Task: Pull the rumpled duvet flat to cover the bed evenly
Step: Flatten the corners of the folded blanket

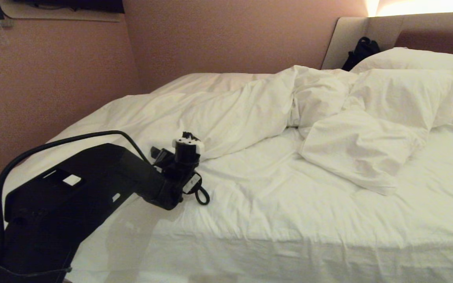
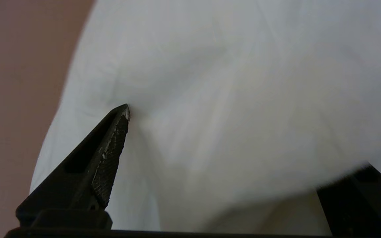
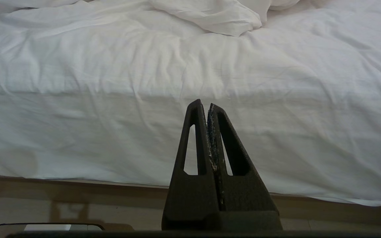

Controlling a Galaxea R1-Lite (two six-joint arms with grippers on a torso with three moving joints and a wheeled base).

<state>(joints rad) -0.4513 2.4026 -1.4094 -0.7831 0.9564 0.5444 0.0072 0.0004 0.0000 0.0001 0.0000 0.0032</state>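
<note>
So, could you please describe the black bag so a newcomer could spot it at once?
Start at the bed's padded headboard. In the corner where it meets the pink wall, behind the pillows, sits the black bag, the only dark thing among white bedding.

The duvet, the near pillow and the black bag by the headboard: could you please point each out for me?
duvet (image 1: 226, 114): head view, on its rumpled fold mid-bed.
near pillow (image 1: 403, 94): head view, on its front face.
black bag (image 1: 362, 51): head view, on its body against the headboard.

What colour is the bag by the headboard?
Black. The bag shows best in the head view, tucked behind the pillows.
</note>
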